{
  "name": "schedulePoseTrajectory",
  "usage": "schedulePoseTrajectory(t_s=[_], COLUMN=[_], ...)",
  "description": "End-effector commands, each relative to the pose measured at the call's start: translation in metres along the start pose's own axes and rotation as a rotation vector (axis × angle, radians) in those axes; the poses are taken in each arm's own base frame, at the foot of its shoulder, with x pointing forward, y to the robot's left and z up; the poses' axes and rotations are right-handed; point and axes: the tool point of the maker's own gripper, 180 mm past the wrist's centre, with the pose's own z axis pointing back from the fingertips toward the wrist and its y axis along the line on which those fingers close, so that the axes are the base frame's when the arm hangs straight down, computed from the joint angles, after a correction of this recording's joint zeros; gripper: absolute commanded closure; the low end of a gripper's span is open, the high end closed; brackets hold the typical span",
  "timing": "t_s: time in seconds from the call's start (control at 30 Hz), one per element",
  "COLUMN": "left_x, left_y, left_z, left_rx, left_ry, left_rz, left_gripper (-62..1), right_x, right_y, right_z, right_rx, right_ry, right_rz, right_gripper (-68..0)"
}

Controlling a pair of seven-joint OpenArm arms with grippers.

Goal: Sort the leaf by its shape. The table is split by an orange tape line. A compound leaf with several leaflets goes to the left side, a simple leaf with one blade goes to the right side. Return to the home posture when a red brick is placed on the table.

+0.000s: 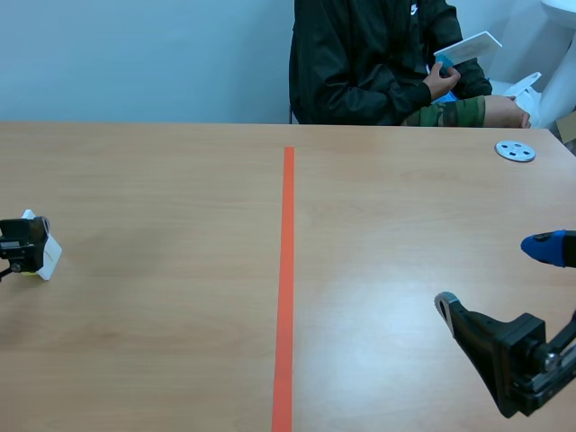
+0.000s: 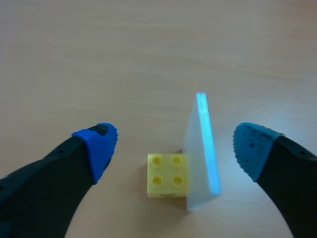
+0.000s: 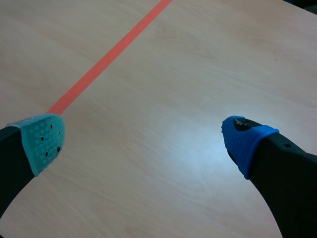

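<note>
A white card (image 2: 200,148) stands upright, edge-on, in a small yellow brick (image 2: 167,174) that serves as its base; its printed face is hidden, so no leaf shows. My left gripper (image 2: 174,145) is open, with card and brick between its fingers and neither pad touching. In the scene view this gripper (image 1: 22,245) sits at the far left edge with the card (image 1: 49,256) beside it. My right gripper (image 1: 490,274) is open and holds nothing, low on the right side, above bare wood (image 3: 144,136).
The orange tape line (image 1: 288,270) runs down the table's middle and passes beyond my right gripper (image 3: 106,59). A grey disc (image 1: 515,150) lies at the far right. A person (image 1: 378,63) across the table holds another white card (image 1: 468,48).
</note>
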Motion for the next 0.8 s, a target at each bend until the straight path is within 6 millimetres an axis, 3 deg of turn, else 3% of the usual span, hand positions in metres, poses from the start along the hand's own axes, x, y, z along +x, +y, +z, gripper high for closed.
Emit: schedulePoseTrajectory(t_s=[0.0, 0.17, 0.3, 0.63, 0.77], left_x=[0.029, 0.054, 0.066, 0.068, 0.067], left_y=[-0.010, -0.041, -0.080, -0.191, -0.224], left_z=[-0.002, 0.009, 0.031, 0.122, 0.160], left_rx=[-0.058, -0.185, -0.351, -0.740, -0.840], left_ry=[-0.064, -0.099, -0.114, -0.137, -0.146], left_rz=[-0.014, -0.049, -0.077, -0.251, -0.302], left_gripper=[-57.8, -62.3, -62.3, -62.3, -62.3], right_x=[0.009, 0.009, 0.009, 0.009, 0.008], right_y=[-0.007, -0.007, -0.007, -0.007, -0.007], right_z=[-0.001, -0.001, -0.001, -0.001, -0.001], right_rx=[-0.018, -0.018, -0.018, -0.018, -0.018], right_ry=[-0.032, -0.031, -0.032, -0.031, -0.028], right_rz=[0.010, 0.010, 0.010, 0.010, 0.011], right_gripper=[-67.9, -67.9, -67.9, -67.9, -67.9])
